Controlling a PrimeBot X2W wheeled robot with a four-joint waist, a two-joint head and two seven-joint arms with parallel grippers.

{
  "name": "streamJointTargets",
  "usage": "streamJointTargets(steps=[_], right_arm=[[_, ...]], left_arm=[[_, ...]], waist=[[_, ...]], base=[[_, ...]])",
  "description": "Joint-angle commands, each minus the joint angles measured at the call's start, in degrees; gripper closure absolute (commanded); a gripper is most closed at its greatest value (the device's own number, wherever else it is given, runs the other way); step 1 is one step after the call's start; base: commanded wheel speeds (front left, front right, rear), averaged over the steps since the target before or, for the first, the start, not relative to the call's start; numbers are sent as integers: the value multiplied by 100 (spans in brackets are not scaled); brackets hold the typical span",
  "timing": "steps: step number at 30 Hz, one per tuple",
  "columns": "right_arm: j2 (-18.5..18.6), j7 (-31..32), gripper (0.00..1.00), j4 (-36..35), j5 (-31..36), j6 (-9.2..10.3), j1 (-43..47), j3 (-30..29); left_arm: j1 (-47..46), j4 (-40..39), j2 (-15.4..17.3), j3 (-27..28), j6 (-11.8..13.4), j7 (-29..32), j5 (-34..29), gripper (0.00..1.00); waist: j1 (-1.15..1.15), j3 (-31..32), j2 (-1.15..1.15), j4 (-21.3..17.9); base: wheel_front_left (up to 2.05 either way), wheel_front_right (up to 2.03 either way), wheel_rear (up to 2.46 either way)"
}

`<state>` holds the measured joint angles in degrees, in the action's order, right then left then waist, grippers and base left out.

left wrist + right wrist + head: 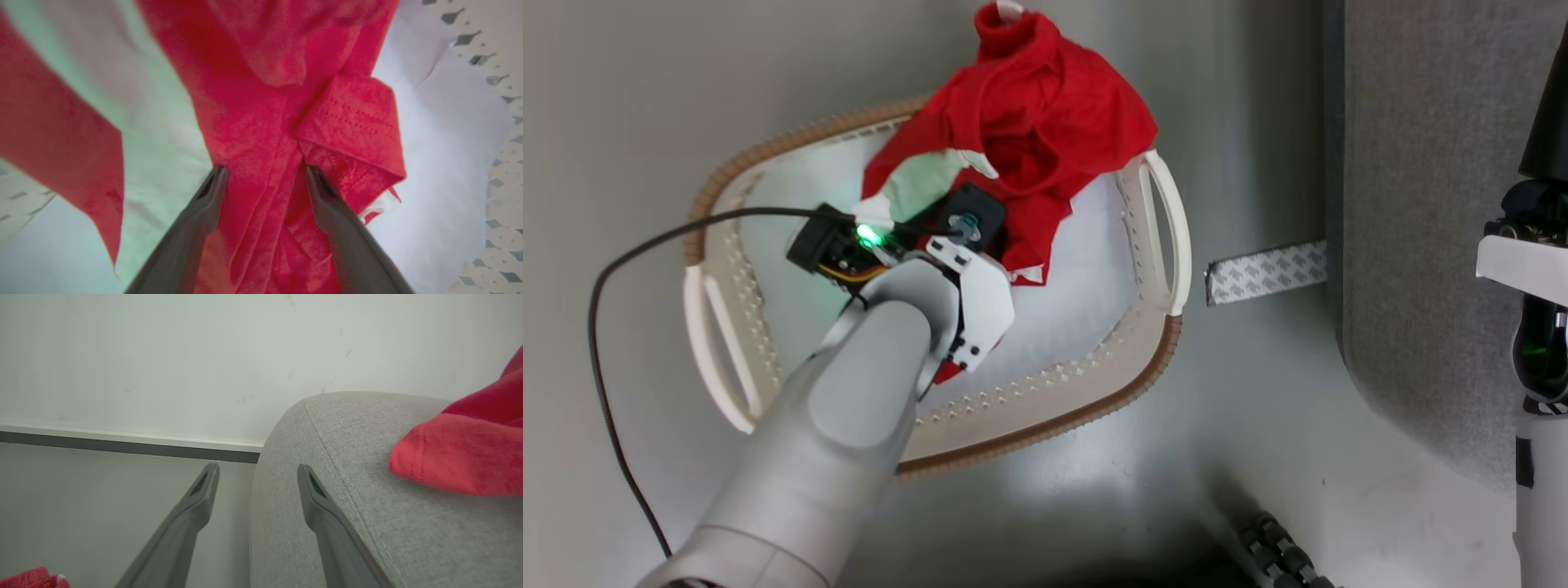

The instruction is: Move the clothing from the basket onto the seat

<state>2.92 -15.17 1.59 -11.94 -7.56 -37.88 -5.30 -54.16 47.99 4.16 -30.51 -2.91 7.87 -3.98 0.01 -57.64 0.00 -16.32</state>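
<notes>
While my left pincer [265, 173] stands wide astride the clothing [261, 102], I worry closing could pinch the lining [441, 163] just beside it and drag the basket [506, 204]

Red clothing [1045, 114] draped over far rim of basket [1078, 402], left forearm [849, 425] reaching inside, grey seat [1421, 204] at right

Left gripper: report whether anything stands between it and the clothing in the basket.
Nothing visible does. The left gripper is open inside the basket, its fingers on either side of a fold of the red clothing, with fabric lying between them. Whether the fingertips press into the cloth cannot be told.
</notes>
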Motion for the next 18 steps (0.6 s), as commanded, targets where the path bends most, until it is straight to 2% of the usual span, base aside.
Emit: streamJointTargets(steps=[1,8,9,10,11,18], right_arm=[[0,4,0,-41,-12,14,-91,16],[-2,5,0,-97,92,15,126,-70],[-2,4,0,-108,93,15,165,-79],[-2,4,0,-114,86,15,186,-91],[-2,5,0,-117,81,15,189,-104],[-1,4,0,-16,-13,15,209,-160]], left_arm=[[-135,113,43,-12,33,-53,-62,0],[-422,645,-17,-133,-22,-225,0,0],[-455,714,-31,-152,-37,-253,35,53],[-485,771,-42,-162,-52,-288,72,88],[-516,825,-56,-176,-50,-339,105,100],[-555,910,-112,-180,-68,-740,471,100]], waist=[[-1,-192,0,-98],[-1,-219,0,-73],[-1,-216,0,-72],[-1,-211,0,-74],[-1,-203,0,-75],[-1,84,0,-14]], base=[[0,0,0],[0,0,0],[0,0,0],[0,0,0],[0,0,0],[0,0,0]])
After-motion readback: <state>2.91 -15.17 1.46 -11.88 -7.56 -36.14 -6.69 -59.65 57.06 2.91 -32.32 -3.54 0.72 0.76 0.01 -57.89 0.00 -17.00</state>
